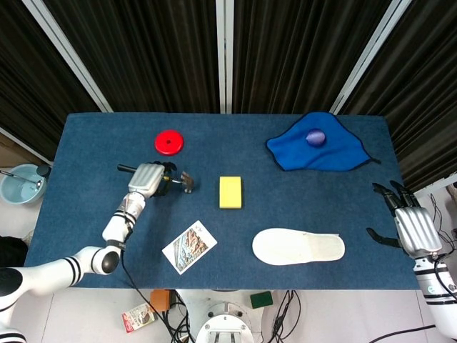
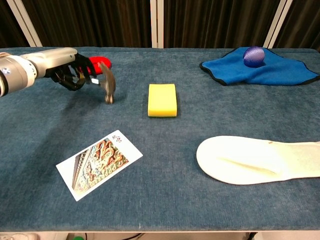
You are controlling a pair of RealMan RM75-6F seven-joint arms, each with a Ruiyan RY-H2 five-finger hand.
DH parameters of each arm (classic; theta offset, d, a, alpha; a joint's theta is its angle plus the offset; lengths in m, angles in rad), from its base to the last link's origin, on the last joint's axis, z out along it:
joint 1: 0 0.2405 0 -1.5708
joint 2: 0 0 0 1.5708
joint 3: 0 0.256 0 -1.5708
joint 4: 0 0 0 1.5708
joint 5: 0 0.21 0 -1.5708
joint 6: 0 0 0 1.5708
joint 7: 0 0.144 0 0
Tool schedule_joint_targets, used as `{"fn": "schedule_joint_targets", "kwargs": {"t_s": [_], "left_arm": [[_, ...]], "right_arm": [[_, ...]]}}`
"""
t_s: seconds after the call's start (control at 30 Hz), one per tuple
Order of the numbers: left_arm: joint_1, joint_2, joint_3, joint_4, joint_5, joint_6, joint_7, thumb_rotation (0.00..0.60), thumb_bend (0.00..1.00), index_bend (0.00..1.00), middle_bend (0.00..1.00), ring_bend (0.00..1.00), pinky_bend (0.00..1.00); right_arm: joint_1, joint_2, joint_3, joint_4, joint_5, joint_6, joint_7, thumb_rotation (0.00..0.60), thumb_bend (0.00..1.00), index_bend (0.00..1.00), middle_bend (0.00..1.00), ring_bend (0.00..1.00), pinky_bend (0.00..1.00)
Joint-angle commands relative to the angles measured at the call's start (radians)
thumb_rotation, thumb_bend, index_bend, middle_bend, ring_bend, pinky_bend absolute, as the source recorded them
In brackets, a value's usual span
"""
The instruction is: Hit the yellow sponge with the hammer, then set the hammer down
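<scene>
The yellow sponge (image 1: 230, 191) (image 2: 162, 100) lies flat near the table's middle, with nothing on it. My left hand (image 1: 146, 179) (image 2: 61, 66) grips the handle of the hammer (image 1: 182, 181) (image 2: 106, 86), well left of the sponge. The hammer's metal head points down, just above or at the table top; I cannot tell whether it touches. My right hand (image 1: 413, 225) hangs past the table's right edge, fingers spread, holding nothing. The chest view does not show it.
A red disc (image 1: 169, 142) (image 2: 95, 63) lies behind the left hand. A picture card (image 1: 189, 246) (image 2: 98, 163) lies front left, a white insole (image 1: 298, 246) (image 2: 260, 160) front right. At back right a blue cloth (image 1: 321, 151) (image 2: 265, 70) carries a purple ball (image 1: 315, 137) (image 2: 254, 55).
</scene>
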Motion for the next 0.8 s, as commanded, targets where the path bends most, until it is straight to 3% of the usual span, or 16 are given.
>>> {"fn": "schedule_joint_targets", "kwargs": {"t_s": [0.03, 0.23, 0.4, 0.6, 0.8], "left_arm": [[0.012, 0.040, 0.004, -0.064, -0.004, 0.059, 0.062, 0.600, 0.27, 0.09, 0.14, 0.08, 0.17], [0.071, 0.169, 0.002, -0.223, 0.005, 0.158, 0.090, 0.600, 0.25, 0.09, 0.14, 0.07, 0.17], [0.180, 0.329, 0.018, -0.330, 0.007, 0.299, 0.107, 0.600, 0.25, 0.14, 0.16, 0.08, 0.17], [0.356, 0.466, 0.100, -0.352, 0.090, 0.457, 0.024, 0.600, 0.25, 0.15, 0.16, 0.08, 0.14], [0.498, 0.505, 0.188, -0.364, 0.205, 0.572, -0.071, 0.600, 0.25, 0.15, 0.16, 0.08, 0.13]], "right_arm": [[-0.001, 0.002, 0.000, -0.001, 0.001, 0.002, 0.000, 0.600, 0.18, 0.12, 0.21, 0.05, 0.14], [-0.005, 0.012, 0.005, 0.006, 0.013, 0.003, 0.022, 0.600, 0.18, 0.12, 0.21, 0.05, 0.14], [-0.013, 0.024, 0.009, 0.023, 0.028, 0.007, 0.057, 0.600, 0.18, 0.12, 0.21, 0.05, 0.14], [-0.023, 0.011, 0.008, 0.061, 0.027, 0.021, 0.063, 0.600, 0.19, 0.12, 0.20, 0.05, 0.14], [-0.019, -0.024, -0.003, 0.103, -0.024, 0.037, 0.077, 0.600, 0.21, 0.12, 0.20, 0.05, 0.14]]}}
